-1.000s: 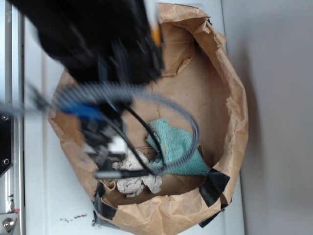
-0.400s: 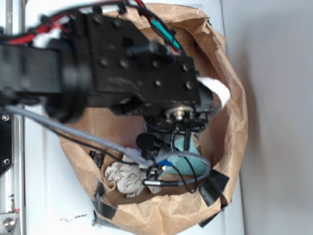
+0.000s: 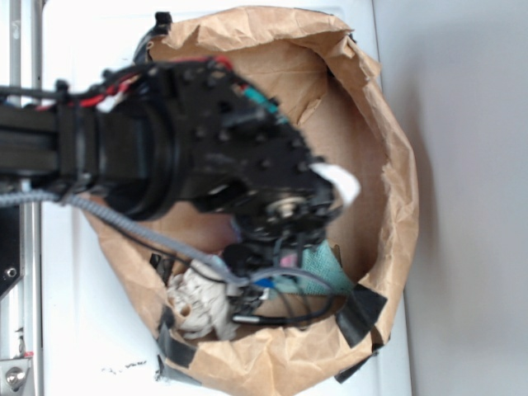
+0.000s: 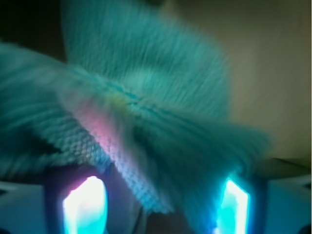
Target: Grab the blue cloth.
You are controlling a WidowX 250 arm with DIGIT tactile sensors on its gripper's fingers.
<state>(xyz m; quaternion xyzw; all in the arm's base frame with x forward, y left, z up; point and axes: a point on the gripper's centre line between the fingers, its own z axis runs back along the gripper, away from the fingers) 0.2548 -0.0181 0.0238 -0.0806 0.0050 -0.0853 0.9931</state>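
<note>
The blue cloth [image 4: 146,117] lies in the brown paper bag [image 3: 396,165], filling my wrist view, bunched between my two spread fingers [image 4: 85,204], which aren't clamped on it. An off-white rag wad [image 3: 198,301] sits beside it in the bag.

Gripper [image 4: 156,204] low, fingers [image 4: 84,204] spread apart

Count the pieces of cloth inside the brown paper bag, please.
2. The teal terry-towel cloth lies under the black gripper, near the bag's right wall; the off-white crumpled rag lies lower left. The arm may hide more.
</note>
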